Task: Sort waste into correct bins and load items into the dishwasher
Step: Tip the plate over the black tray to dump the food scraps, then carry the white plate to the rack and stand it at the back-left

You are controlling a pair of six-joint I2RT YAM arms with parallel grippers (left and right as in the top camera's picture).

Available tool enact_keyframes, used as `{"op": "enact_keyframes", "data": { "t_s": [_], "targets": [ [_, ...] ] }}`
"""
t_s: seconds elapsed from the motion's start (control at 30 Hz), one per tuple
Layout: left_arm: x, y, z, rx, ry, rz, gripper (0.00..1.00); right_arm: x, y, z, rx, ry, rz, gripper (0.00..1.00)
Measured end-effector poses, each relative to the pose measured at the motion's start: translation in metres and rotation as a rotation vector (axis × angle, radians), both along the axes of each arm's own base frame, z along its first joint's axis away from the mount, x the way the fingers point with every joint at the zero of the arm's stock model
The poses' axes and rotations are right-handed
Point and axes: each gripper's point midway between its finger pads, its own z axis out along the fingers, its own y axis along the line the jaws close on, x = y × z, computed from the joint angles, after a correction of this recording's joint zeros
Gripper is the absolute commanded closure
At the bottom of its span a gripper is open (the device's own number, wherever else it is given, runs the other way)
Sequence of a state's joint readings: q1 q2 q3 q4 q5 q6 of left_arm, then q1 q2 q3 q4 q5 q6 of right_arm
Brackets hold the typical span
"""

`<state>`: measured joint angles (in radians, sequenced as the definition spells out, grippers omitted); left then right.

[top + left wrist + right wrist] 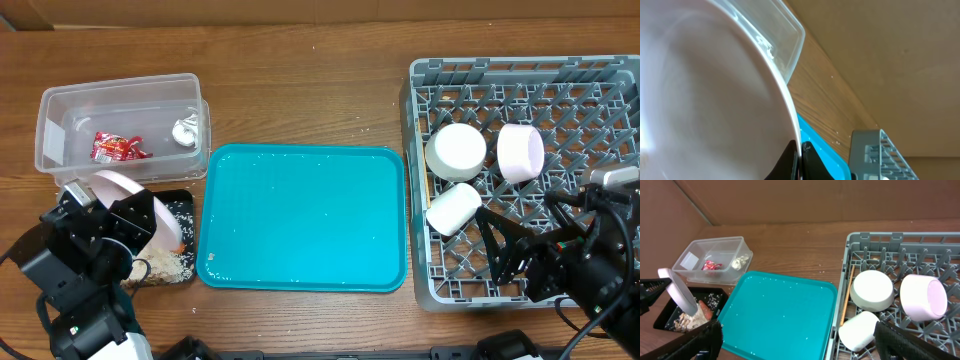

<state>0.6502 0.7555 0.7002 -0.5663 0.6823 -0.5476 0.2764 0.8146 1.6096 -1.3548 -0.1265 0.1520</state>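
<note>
Left fingers (812, 165): shut on the rim of the plate (122, 188). The plate is held tilted steeply, on edge, over the black tray (183, 203) at the near left of the desk (300, 70).
Black tray: beige scraps (165, 263) piled at its near end, rice grains scattered at the far end. Carrot (704, 309) sits at the plate's lower edge; cannot tell whether it rests on the plate or in the tray.
Right fingers (910, 345): spread wide, holding nothing, over the near part of the rack (520, 70).
Teal tray (305, 215): mid-desk between black tray and rack, a few white specks on it.
Rack, right side: cup (452, 208) on its side, nearest the right fingers; beyond it a white bowl (455, 150) and a pink bowl (520, 152) side by side among the pegs.
Tub (60, 100): far left, just beyond the black tray. Inside lie the red wrapper (118, 148) and the tissue (186, 131), apart from each other.
</note>
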Motion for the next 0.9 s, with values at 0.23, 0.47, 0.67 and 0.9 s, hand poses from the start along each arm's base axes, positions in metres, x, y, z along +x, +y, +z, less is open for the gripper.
{"op": "enact_keyframes", "data": {
  "t_s": [0.23, 0.47, 0.67, 0.9],
  "targets": [
    [0.0, -0.008, 0.003, -0.024, -0.016, -0.04, 0.96, 0.0, 0.0, 0.0, 0.0, -0.001, 0.0, 0.0],
    [-0.007, -0.008, -0.008, -0.04, 0.039, -0.021, 0.96, 0.0, 0.0, 0.0, 0.0, -0.001, 0.0, 0.0],
    [0.012, -0.018, 0.039, -0.02, -0.179, -0.133, 0.96, 0.0, 0.0, 0.0, 0.0, -0.001, 0.0, 0.0],
    [0.016, -0.07, 0.152, 0.037, -0.61, -0.431, 0.96, 0.0, 0.0, 0.0, -0.001, 0.001, 0.0, 0.0]
  ]
}}
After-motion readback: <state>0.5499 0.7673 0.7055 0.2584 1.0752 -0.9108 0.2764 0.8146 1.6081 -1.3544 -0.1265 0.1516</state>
